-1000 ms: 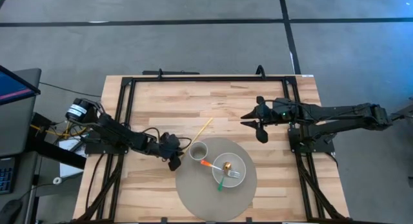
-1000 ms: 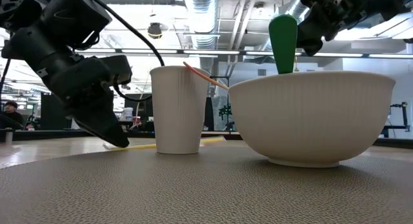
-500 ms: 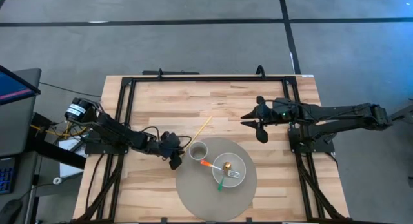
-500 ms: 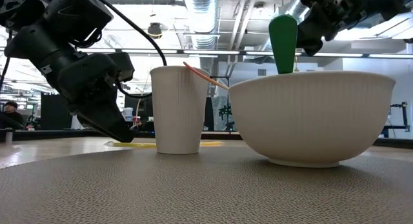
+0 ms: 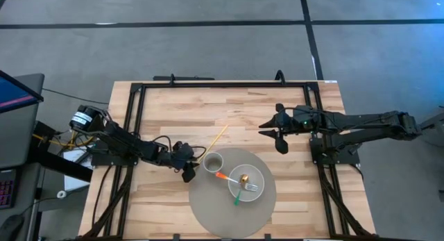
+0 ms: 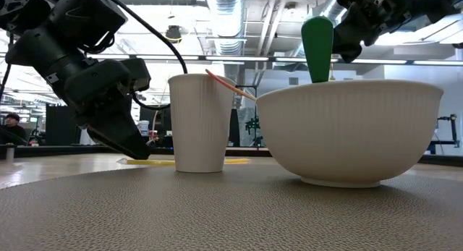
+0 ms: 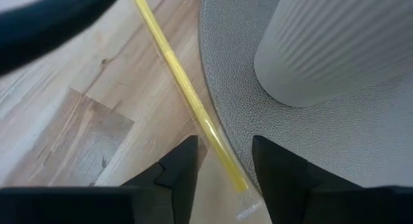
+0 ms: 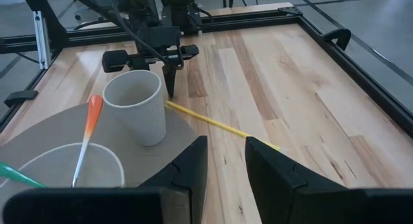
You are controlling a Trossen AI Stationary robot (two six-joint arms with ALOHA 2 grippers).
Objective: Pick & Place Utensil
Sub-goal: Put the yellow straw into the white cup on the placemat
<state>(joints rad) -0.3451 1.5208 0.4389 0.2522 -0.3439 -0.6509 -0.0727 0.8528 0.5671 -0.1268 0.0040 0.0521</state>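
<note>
A thin yellow stick (image 5: 214, 144) lies flat on the wood table, its near end (image 7: 235, 180) at the rim of the round grey mat (image 5: 222, 213). My left gripper (image 7: 226, 141) is open and low over that end, one finger on each side of the stick without touching it; it stands just left of the white ribbed cup (image 5: 213, 161). The white bowl (image 5: 255, 173) on the mat holds an orange-handled fork and a green-handled spoon. My right gripper (image 5: 269, 128) waits open above the table's right side.
The cup (image 7: 335, 43) stands on the mat close beside my left gripper's fingers. The bowl (image 6: 351, 132) sits right of the cup. A black frame (image 5: 208, 83) runs around the table's edges. Bare wood lies between the stick and the far edge.
My left gripper has shifted a little toward the cup and risen slightly, then kept still. The stick has shifted a little; the cup and bowl have stayed where they were.
</note>
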